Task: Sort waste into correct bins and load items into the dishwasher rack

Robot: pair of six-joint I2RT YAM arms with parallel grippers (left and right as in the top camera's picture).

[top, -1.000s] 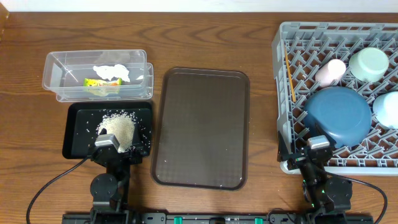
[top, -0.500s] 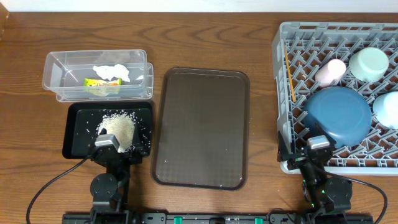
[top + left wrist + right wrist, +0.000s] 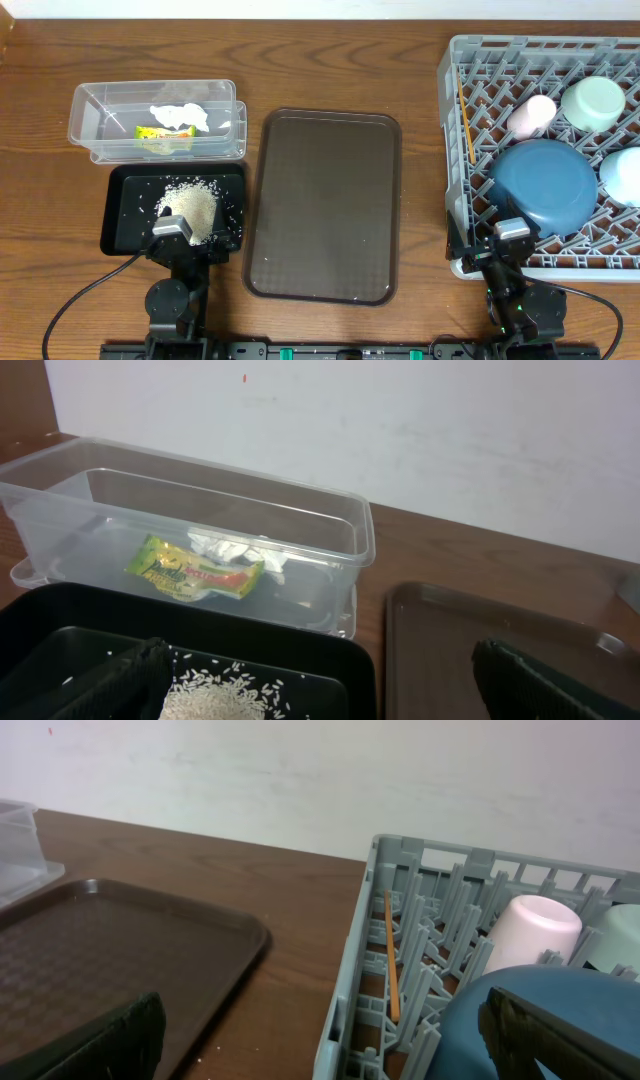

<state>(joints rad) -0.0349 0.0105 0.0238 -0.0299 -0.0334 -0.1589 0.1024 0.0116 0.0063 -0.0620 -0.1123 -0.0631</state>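
The clear tub [image 3: 100, 120] holds the yellow-green wrapper [image 3: 165, 133] and the white tissue [image 3: 180, 115]. A heap of rice [image 3: 192, 205] lies in the black tray [image 3: 125, 205]. In the grey rack [image 3: 455, 150] sit the dark-blue bowl [image 3: 545, 185], pink cup [image 3: 531, 115], mint bowl [image 3: 593, 102], light-blue bowl [image 3: 622, 175] and the wooden stick [image 3: 466, 125]. My left gripper [image 3: 320, 690] is open at the black tray's near edge, above the rice [image 3: 220, 695]. Open too is my right gripper [image 3: 320, 1040], at the rack's near left corner [image 3: 345, 1020], holding nothing.
A large brown serving tray [image 3: 325, 205] lies between the bins and the rack. Bare wooden table shows to the left of the bins and along the back edge by the white wall. Cables run from both grippers at the front.
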